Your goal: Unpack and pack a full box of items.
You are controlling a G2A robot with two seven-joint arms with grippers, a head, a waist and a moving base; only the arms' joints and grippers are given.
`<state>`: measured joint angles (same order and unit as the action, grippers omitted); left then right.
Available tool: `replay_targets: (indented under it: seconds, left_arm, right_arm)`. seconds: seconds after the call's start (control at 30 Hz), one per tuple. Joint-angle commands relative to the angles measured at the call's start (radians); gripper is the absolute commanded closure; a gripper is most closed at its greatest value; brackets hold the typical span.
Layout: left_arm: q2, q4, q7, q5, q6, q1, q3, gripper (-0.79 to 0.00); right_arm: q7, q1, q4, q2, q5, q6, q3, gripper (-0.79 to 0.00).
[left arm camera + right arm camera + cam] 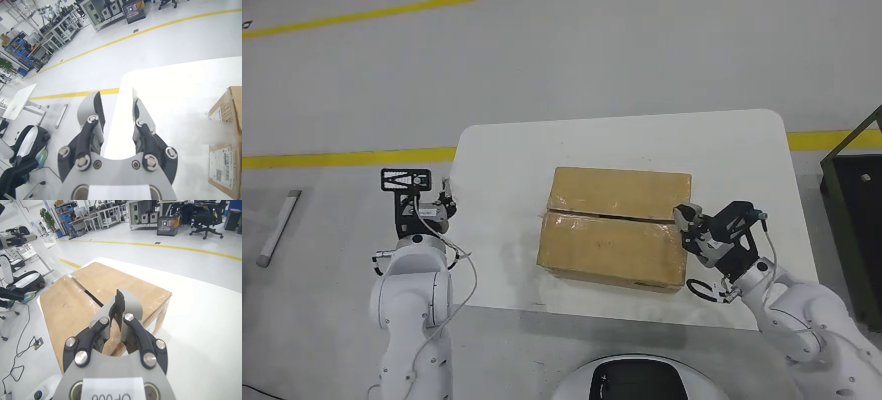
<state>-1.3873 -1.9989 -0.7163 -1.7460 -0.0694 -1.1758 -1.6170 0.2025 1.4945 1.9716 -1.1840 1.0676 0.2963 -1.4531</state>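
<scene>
A brown cardboard box (614, 227) lies in the middle of the white table (742, 150), its two top flaps closed with a dark seam between them. My left gripper (447, 200) hangs open at the table's left edge, well apart from the box (225, 136), with nothing between its fingers (98, 108). My right gripper (685, 222) is shut and empty, just above the box's right end. In the right wrist view the shut fingers (119, 308) stand over the box top (75, 298), close to the seam.
A dark green frame (852, 220) stands off the table's right side. Yellow floor lines (342, 158) run behind and beside the table. A grey bar (277, 228) lies on the floor at far left. Bare tabletop shows behind and right of the box.
</scene>
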Motion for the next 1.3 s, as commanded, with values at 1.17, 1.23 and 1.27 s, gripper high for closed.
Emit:
replay_targets:
  seconds: [1.17, 1.23, 1.27]
  left_arm:
    - [-0.005, -0.187, -0.099, 0.172, -0.195, 0.029, 0.386, -0.785]
    - [-0.010, -0.157, -0.111, 0.186, -0.207, 0.063, 0.448, -0.785]
    - [-0.012, -0.140, -0.117, 0.187, -0.213, 0.074, 0.471, -0.785]
  right_arm:
    - [-0.062, 0.089, -0.001, 0.014, -0.057, -0.060, -0.264, 0.000]
    - [-0.064, 0.099, -0.004, 0.015, -0.063, -0.060, -0.277, 0.000]
    - [-0.065, 0.103, -0.005, 0.015, -0.064, -0.059, -0.281, 0.000]
